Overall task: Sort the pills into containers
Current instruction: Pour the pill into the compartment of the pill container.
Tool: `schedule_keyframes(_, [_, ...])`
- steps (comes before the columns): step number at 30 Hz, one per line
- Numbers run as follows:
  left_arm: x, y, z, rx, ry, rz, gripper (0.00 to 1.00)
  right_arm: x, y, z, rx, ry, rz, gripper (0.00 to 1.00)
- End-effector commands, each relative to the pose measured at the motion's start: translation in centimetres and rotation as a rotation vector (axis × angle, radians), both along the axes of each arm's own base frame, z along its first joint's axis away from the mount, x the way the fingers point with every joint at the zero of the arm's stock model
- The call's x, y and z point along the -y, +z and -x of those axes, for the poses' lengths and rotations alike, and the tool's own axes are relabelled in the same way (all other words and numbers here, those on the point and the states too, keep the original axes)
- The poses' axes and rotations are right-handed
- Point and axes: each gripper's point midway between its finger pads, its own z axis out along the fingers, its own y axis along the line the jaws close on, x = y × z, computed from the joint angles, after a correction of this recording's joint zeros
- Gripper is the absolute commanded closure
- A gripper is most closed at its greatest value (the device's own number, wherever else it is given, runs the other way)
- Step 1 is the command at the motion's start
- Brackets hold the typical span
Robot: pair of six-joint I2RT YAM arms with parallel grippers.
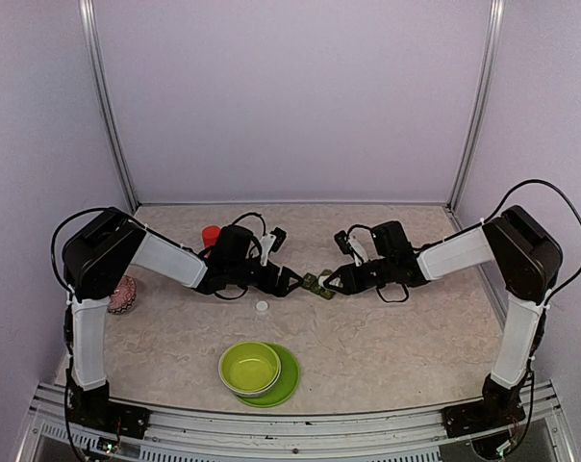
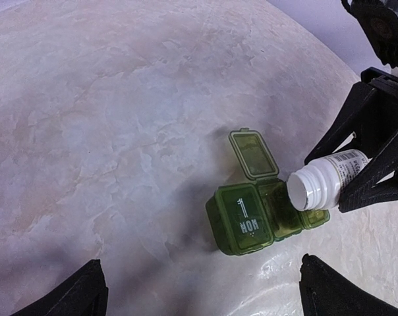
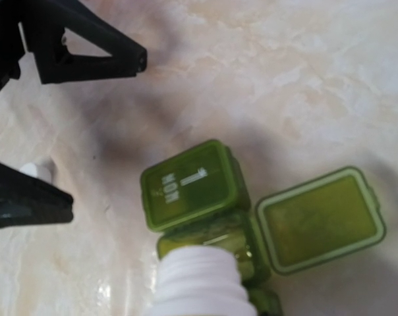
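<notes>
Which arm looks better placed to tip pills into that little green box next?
Right: the right fingers hold the white bottle, mouth tilted over the green box's open compartment. The left fingers stand open and empty nearby.

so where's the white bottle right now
The white bottle is in the right pincer, tilted over the green box's open compartment, mid-table in the top view.

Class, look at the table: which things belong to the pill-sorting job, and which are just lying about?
Belong to the job: green pill box, one lid open; white pill bottle, tipped over it; right tool, shut on the bottle; left tool, open.
Lying about: lime-green bowl on its plate; orange-red bottle; small white round piece, maybe a cap; pinkish object far left.
</notes>
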Motion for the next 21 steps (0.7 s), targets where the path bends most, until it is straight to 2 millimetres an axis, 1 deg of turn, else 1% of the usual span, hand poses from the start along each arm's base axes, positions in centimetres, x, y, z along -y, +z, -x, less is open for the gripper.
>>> schedule_keyframes(1, [-0.1, 1.6, -0.3, 0.027, -0.001, 0.035, 0.01, -0.5, 1.1, 0.3, 0.008, 0.015, 0.012, 0.79])
schedule_keyframes(8, [0.0, 1.5, -0.4, 0.024, 0.000, 0.033, 0.01, -0.6, 1.8, 0.1, 0.013, 0.018, 0.031, 0.79])
schedule_keyframes(15, [0.0, 1.6, -0.4, 0.025, 0.001, 0.034, 0.01, -0.4, 1.8, 0.0, 0.005, 0.012, 0.062, 0.79])
schedule_keyframes(21, [0.0, 1.4, -0.4, 0.024, 0.001, 0.032, 0.01, -0.5, 2.4, -0.1, 0.017, 0.007, 0.074, 0.78])
